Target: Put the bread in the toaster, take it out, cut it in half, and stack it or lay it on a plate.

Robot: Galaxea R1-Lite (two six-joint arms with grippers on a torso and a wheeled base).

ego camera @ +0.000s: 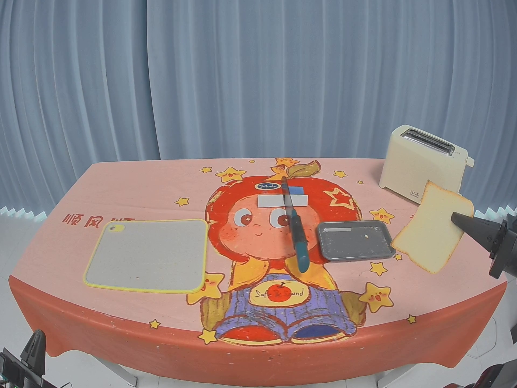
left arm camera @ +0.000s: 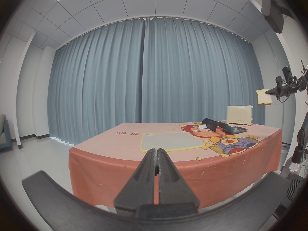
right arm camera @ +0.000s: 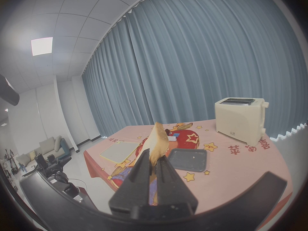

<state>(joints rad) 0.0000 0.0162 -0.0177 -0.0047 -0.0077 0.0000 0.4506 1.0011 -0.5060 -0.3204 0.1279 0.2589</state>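
One slice of bread (ego camera: 432,227) hangs in the air above the right end of the table (ego camera: 134,189), nearer the robot than the toaster (ego camera: 423,163) and to the right of the plate (ego camera: 355,240). The right gripper (ego camera: 456,218) is clenched on the slice's right edge, and its two black pointed fingers (right arm camera: 146,164) hide that edge. The slice is pale and squarish, with a darker crust and a rounded top, and its flat face is tilted. There is one toaster, a cream box with a single long slot. The one plate is a shallow grey rectangular tray with a speck on it. One knife (ego camera: 296,227) with a teal handle lies left of the tray, its blade across a small white and blue block (ego camera: 283,199) that is hard to make out. One grey cutting board (ego camera: 148,254) with a yellow rim lies far left. The left gripper (left arm camera: 157,151) is closed on nothing, low beside the table's left end.
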